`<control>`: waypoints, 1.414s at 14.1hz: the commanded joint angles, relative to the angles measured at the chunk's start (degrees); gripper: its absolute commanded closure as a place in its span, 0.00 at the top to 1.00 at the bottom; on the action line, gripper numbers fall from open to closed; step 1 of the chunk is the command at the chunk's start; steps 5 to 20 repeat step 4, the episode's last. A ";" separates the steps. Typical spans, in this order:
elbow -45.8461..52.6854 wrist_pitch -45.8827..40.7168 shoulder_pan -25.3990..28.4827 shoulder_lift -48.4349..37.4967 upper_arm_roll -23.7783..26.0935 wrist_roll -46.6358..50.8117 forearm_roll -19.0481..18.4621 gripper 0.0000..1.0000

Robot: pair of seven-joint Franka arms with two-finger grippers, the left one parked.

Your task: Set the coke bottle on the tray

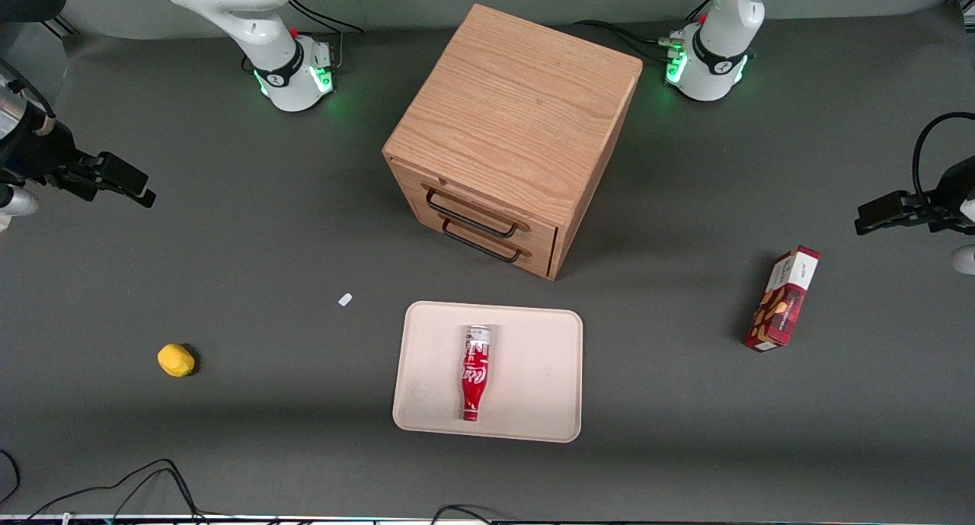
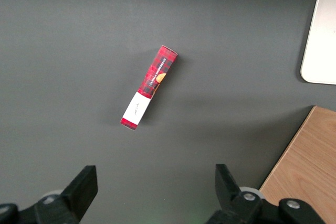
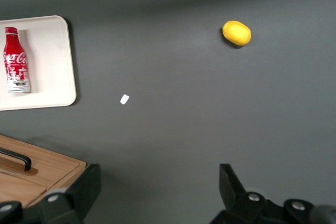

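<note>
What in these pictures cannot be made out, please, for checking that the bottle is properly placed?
- Coke bottle, lying on the tray: its underside, hidden in every view.
- Small white scrap: too small to identify.
- Wooden cabinet drawers: contents hidden by their fronts.
- Gripper, toward the working arm's end, fingers open: arm cut by front view's edge.
</note>
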 commanded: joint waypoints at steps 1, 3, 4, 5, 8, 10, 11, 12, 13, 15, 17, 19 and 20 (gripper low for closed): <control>0.07 0.00 0.50 -0.05 -0.89 -0.57 0.72 1.00; 0.34 -0.17 0.59 0.13 -0.89 -0.40 -0.50 1.00; 0.68 -0.17 0.59 0.13 -0.72 -0.40 -1.73 1.00; 0.68 -0.17 0.59 0.13 -0.72 -0.40 -1.73 1.00; 0.68 -0.17 0.59 0.13 -0.72 -0.40 -1.73 1.00; 0.68 -0.17 0.59 0.13 -0.72 -0.40 -1.73 1.00; 0.68 -0.17 0.59 0.13 -0.72 -0.40 -1.73 1.00; 0.68 -0.17 0.59 0.13 -0.72 -0.40 -1.73 1.00; 0.68 -0.17 0.59 0.13 -0.72 -0.40 -1.73 1.00; 0.68 -0.17 0.59 0.13 -0.72 -0.40 -1.73 1.00; 0.68 -0.17 0.59 0.13 -0.72 -0.40 -1.73 1.00; 0.68 -0.17 0.59 0.13 -0.72 -0.40 -1.73 1.00; 0.68 -0.17 0.59 0.13 -0.72 -0.40 -1.73 1.00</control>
